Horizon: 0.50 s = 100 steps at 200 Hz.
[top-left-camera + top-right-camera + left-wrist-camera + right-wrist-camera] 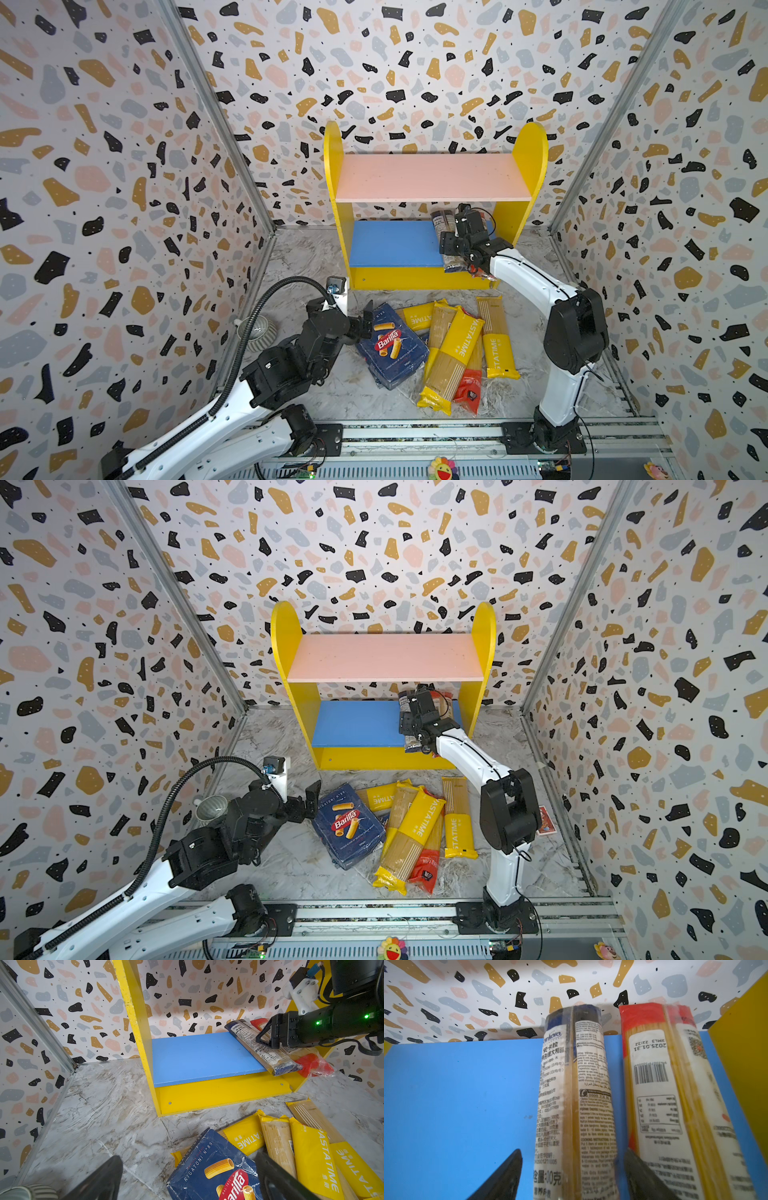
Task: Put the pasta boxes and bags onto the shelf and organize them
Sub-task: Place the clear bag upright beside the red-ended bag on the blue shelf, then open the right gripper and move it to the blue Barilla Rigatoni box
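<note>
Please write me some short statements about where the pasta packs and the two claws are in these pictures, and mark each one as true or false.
1. The pink upper board of the shelf carries nothing. True.
2. Two spaghetti bags lie on the blue lower board: a clear bag with a dark label and a red bag. True.
3. The right claw is shut tight on the clear bag. False: its jaws stand apart, on either side of that bag.
4. The rigatoni box stands on the shelf. False: it lies on the table in front of the shelf.
5. The left claw is open and holds nothing. True.
</note>
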### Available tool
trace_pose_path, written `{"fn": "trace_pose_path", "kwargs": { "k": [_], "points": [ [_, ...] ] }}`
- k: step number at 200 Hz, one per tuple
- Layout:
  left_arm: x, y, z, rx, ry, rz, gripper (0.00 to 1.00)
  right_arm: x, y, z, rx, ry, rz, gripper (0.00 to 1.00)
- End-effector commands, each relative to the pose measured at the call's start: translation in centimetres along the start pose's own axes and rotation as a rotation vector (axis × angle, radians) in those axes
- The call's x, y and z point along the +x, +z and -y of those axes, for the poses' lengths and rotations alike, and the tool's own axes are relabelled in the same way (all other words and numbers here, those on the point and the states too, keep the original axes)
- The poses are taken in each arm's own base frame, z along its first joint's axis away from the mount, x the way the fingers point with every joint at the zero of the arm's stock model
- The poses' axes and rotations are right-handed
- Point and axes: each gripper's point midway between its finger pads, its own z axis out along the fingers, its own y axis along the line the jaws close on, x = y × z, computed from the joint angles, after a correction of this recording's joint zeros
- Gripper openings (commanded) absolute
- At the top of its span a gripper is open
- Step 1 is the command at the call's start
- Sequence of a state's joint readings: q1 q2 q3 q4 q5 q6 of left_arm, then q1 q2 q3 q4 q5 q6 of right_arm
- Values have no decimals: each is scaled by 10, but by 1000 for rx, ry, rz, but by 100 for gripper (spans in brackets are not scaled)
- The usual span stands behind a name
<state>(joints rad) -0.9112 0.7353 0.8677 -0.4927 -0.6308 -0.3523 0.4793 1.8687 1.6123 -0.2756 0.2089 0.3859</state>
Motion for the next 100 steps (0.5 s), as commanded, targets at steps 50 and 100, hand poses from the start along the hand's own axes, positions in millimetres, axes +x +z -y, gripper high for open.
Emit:
{"fn": "trace_pose_path", "kwargs": {
  "k": [50,100],
  "points": [
    [-3,-4,-18,-88,-114,44,99,18,-85,-31,-118,0,52,79],
    [21,10,-7,-34,-319,28,99,84,-151,-77,-307,-46,-34,79]
  ]
}}
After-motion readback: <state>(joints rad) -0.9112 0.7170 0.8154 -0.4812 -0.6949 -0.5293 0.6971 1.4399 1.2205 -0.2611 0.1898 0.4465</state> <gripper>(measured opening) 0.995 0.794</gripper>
